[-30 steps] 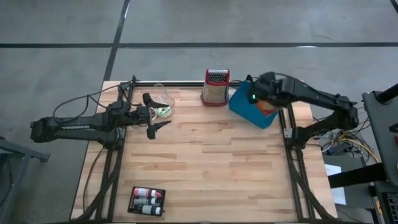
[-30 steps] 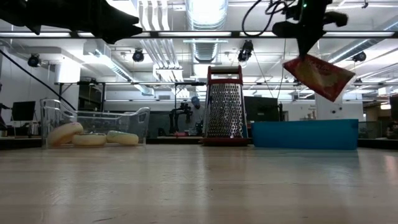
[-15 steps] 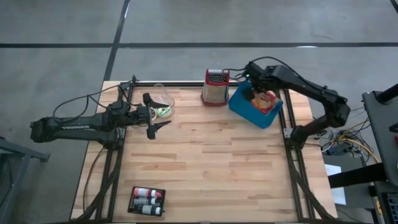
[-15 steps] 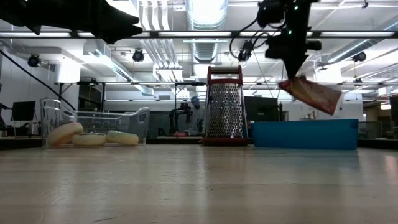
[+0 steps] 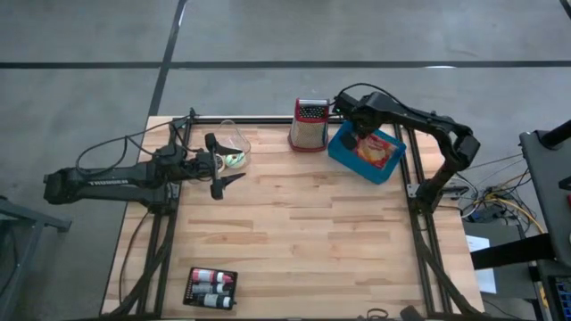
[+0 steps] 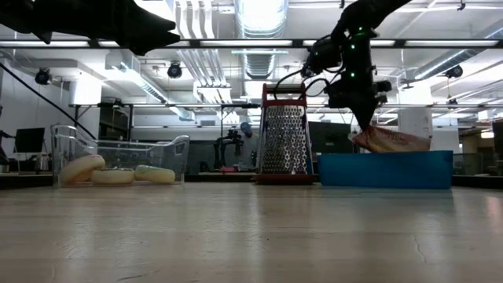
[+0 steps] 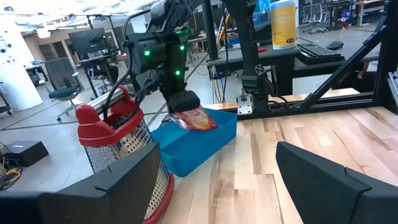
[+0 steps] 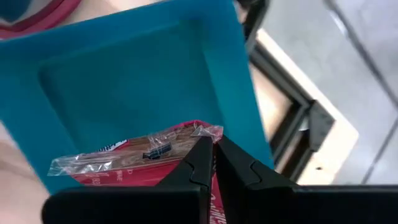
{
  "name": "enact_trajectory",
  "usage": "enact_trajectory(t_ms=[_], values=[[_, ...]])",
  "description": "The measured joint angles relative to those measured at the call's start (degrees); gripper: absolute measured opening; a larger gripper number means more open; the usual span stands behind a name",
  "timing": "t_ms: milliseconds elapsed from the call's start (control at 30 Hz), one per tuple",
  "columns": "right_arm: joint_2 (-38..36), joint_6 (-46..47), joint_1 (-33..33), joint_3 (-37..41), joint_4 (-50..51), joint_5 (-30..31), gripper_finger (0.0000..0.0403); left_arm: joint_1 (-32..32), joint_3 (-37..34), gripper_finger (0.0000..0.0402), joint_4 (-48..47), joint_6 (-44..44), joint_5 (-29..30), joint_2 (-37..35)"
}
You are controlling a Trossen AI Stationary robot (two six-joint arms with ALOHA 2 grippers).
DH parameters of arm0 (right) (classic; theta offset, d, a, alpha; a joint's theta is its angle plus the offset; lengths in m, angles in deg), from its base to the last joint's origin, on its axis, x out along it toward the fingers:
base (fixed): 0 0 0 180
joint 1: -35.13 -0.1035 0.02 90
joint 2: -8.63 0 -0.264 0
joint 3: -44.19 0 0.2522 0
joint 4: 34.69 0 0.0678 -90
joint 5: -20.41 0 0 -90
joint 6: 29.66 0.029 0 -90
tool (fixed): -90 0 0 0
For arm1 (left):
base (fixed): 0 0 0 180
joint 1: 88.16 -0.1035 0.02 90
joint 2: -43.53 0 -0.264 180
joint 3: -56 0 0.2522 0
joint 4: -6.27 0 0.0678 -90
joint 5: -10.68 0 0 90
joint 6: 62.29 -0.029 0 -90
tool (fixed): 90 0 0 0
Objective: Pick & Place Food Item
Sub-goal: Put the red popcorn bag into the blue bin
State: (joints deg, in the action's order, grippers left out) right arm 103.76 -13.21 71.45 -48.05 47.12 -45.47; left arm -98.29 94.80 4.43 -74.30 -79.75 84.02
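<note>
A red snack packet with a clear crimped end sits low in the blue bin at the table's far right. It also shows in the low view and in the left wrist view. My right gripper is shut on it, above the bin's far left part. My left gripper hovers open and empty at the table's left, beside a clear container of pale round food items. My right gripper pinches the packet's clear crimped end between its two fingertips. The fingers slant down from above. The packet hangs tilted below them, its lower part down behind the bin's rim; whether it rests on the bin's floor I cannot tell.
A red-framed metal grater stands at the far edge, just left of the bin. A black tray of small bottles lies at the near left. The middle of the wooden table is bare.
My right gripper has gone down and toward the table's left, staying shut on the packet. The packet, held high above the bin a second ago, now hangs lower, with its lower part inside the bin.
</note>
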Motion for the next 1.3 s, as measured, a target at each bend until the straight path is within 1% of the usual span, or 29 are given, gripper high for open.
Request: enact_trajectory(t_ms=[133, 267, 500, 600, 900, 967, 1067, 1233, 1300], values=[[0.55, -0.2, 0.5, 0.0, -0.34, -2.82, 0.0009, -0.01, 0.0, 0.0326, 0.0, 0.0, 0.0, -0.01], [0.42, -1.08, 0.49, 0.59, -2.37, -3.19, 0.0009, -0.01, 0.0, 0.0326, 0.0, -0.01, 0.0, 0.0], [-1.65, -0.21, 0.49, 5.86, -10.72, -3.76, 0.0008, 0.0, 0.0, 0.0326, 0.0, 0.0, 0.02, 0.0], [-4.48, -0.17, 0.47, 9.4, -15.44, -4.14, 0.0008, -0.01, 0.0, 0.0326, 0.0, 0.0, 0.02, 0.0], [-14.13, -0.1, 2.55, 21.78, -31.49, -10.92, 0.0008, -0.01, 0.0, 0.0326, 0.0, 0.0, 0.2, 0.0], [-16.35, -0.13, 2.77, 24.64, -35.86, -11.24, 0.0008, 0.0, 0.0, 0.0326, 0.0, 0.0, 0.2, 0.0], [-19.0, -0.01, 2.89, 27.69, -39.88, -11.69, 0.0008, -0.01, 0.0, 0.0326, 0.0, -0.01, 0.17, 0.0], [-20.46, 0.36, 3.83, 29.98, -39.32, -12.63, 0.0008, 0.0, 0.0, 0.0326, 0.0, 0.0, 0.17, 0.0], [-20.13, 2.51, 4.15, 30.05, -38.0, -12.69, 0.0008, 0.0, 0.0, 0.0326, 0.0, 0.0, 0.15, -0.02]])
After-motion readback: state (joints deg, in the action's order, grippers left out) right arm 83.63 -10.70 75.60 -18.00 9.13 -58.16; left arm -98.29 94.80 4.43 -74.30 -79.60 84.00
